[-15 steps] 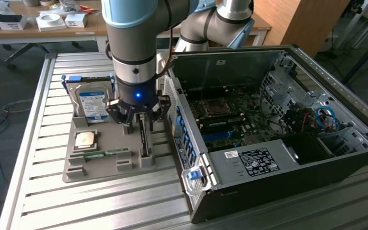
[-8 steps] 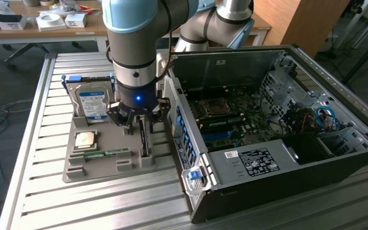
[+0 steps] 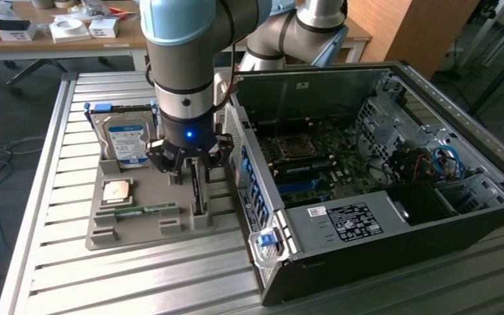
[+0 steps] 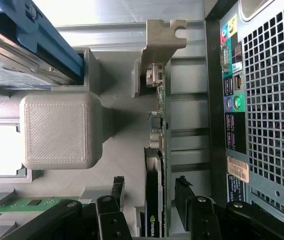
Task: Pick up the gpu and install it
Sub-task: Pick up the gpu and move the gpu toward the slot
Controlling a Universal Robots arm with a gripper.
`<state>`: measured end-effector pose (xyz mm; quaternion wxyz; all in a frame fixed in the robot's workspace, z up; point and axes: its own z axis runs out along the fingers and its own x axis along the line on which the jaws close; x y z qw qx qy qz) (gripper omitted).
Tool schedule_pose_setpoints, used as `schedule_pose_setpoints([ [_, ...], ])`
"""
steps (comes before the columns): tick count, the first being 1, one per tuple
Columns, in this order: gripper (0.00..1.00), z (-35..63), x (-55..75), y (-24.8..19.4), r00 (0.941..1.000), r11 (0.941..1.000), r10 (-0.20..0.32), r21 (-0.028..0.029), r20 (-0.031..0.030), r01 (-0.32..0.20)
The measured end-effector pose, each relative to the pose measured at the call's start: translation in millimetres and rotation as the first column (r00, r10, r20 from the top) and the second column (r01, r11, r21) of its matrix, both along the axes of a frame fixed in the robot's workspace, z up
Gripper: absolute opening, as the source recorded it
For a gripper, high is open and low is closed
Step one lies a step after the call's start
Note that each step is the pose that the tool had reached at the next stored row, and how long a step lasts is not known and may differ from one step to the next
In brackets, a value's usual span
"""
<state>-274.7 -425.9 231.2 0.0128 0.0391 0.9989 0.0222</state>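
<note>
The gpu (image 3: 199,197) stands on edge in a slot of the grey holder (image 3: 147,231), beside the computer case. My gripper (image 3: 195,169) hangs right over it, open, with one finger on each side of the card. In the wrist view the gpu (image 4: 154,150) runs edge-on between the two black fingers (image 4: 117,192), with a gap on both sides. Its pale metal bracket (image 4: 164,35) is at the far end. Nothing is gripped.
The holder also carries a silver hard drive (image 3: 128,139) with a blue label, a processor chip (image 3: 116,190) and a green memory stick (image 3: 138,211). The open computer case (image 3: 392,216) lies on the exterior view's right, motherboard (image 3: 309,157) exposed. Its perforated rear wall (image 4: 272,100) is close to the card.
</note>
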Motion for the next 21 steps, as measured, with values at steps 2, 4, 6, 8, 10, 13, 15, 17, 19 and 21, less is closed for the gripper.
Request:
schedule_pose_setpoints([
  [2, 0.53, -0.1, -0.1, 0.4, 1.0, 1.0, 0.0, -0.0001, -0.0001, 0.0],
  [4, 0.53, -0.3, -0.2, 1.2, 1.0, 1.0, 0.0, -0.0002, -0.0001, 0.0],
  [6, 0.53, -0.7, -0.1, 1.8, 1.0, 1.0, 0.0, 0.0, 0.0, 0.0],
  [8, 0.53, -0.8, -0.1, 1.9, 1.0, 1.0, 0.0, -0.0003, -0.0002, 0.0],
  [10, 0.53, -0.8, -0.2, 2.0, 1.0, 1.0, 0.0, -0.0001, -0.0002, 0.0],
  [13, 0.53, -0.9, -0.2, 2.0, 1.0, 1.0, 0.0, -0.0001, -0.0001, 0.0],
  [15, 0.53, -0.9, -0.2, 2.0, 1.0, 1.0, 0.0, -0.0001, -0.0001, 0.0],
  [17, 0.53, -0.9, -0.2, 2.0, 1.0, 1.0, 0.0, -0.0001, -0.0001, 0.0],
  [19, 0.52, -0.9, -0.2, 2.0, 1.0, 1.0, 0.0, -0.0001, -0.0001, 0.0],
  [21, 0.45, -0.9, -0.2, 2.0, 1.0, 1.0, 0.0, -0.0001, -0.0001, 0.0],
])
